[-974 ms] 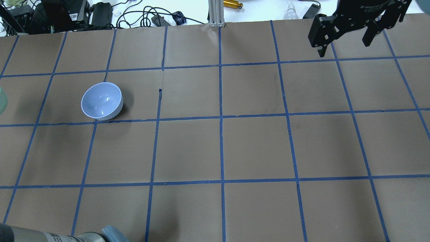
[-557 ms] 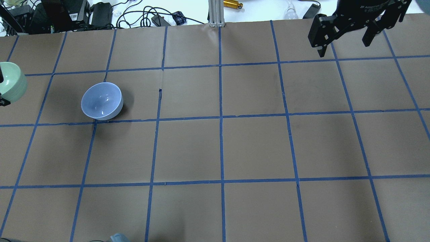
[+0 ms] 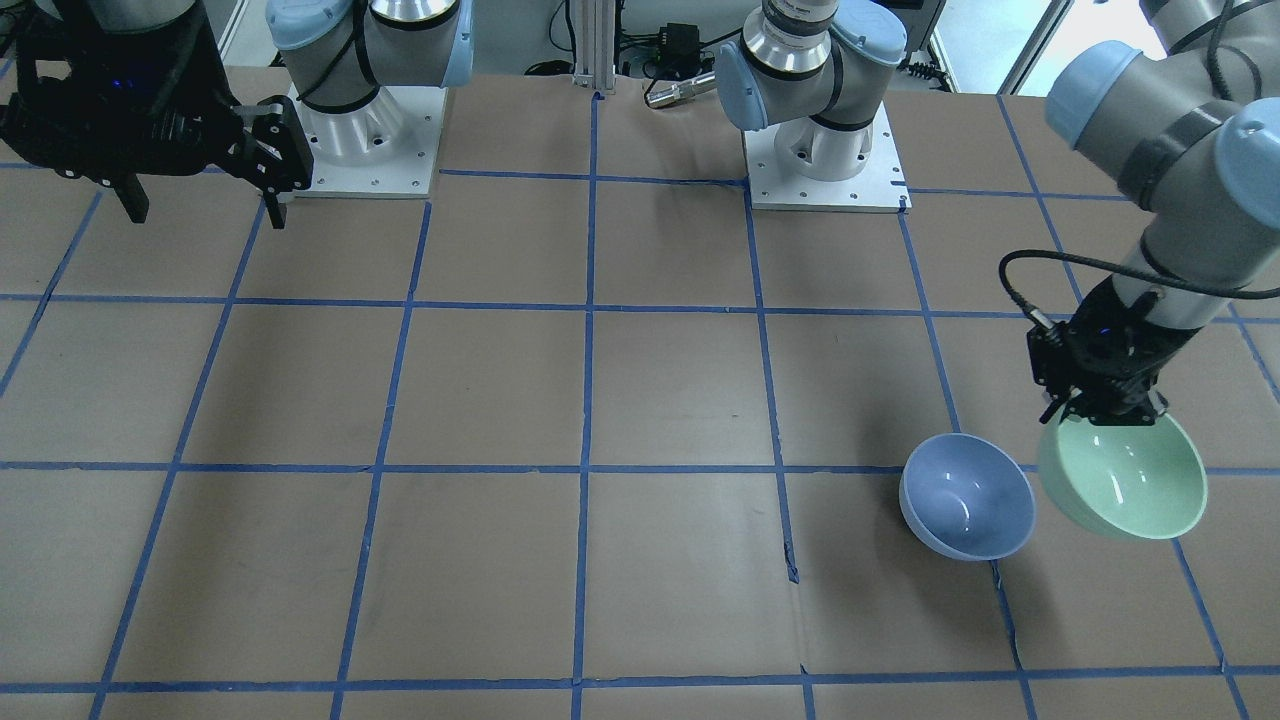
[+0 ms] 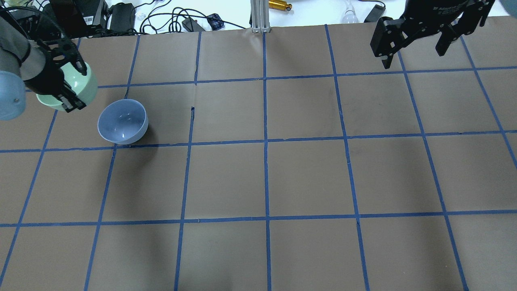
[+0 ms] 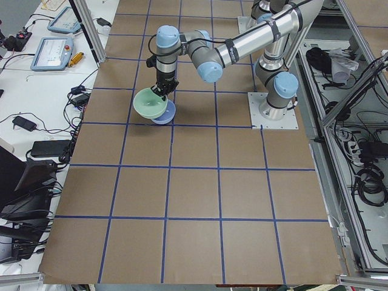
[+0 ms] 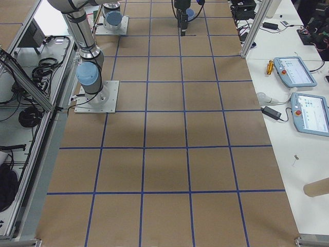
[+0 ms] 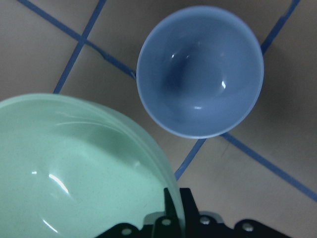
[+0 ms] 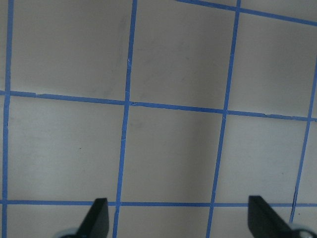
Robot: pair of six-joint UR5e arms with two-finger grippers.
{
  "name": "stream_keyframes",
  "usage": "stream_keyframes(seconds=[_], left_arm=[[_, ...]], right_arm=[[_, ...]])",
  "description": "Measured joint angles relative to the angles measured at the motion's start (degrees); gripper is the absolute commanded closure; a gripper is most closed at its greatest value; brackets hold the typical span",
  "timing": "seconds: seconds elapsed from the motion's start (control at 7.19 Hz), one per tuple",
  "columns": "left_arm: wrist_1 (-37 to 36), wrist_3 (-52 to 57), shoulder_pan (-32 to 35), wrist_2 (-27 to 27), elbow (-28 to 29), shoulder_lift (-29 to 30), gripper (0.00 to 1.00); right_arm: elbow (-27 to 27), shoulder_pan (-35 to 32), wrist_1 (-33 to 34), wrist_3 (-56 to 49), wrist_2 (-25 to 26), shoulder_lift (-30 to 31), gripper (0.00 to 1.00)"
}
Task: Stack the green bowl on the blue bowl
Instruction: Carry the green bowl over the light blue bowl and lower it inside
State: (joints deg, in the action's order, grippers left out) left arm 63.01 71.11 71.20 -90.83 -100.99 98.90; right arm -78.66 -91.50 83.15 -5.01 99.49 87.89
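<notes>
1. Blue bowl (image 3: 968, 495): stands mouth up on the brown gridded table (image 3: 600, 400), beside a crossing of blue tape lines.
2. Green bowl (image 3: 1125, 480): raised off the table, mouth up. It hangs just beside the blue bowl, towards the table's end, and not over it.
3. Left gripper (image 3: 1100, 410): sits at the green bowl's rim on the robot's side, fingers clamped on that rim.
4. Right gripper (image 3: 200, 205): far corner, well apart from both bowls, raised, fingers spread wide.
</notes>
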Motion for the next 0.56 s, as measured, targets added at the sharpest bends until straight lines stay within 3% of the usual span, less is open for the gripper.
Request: stream_keyframes(seconds=[0.56], left_arm=[[-2.6, -10.6, 5.1, -2.0, -4.6, 1.9, 1.00]], right_arm=[[0.0, -0.1, 0.0, 0.0, 0.0, 0.0, 0.00]])
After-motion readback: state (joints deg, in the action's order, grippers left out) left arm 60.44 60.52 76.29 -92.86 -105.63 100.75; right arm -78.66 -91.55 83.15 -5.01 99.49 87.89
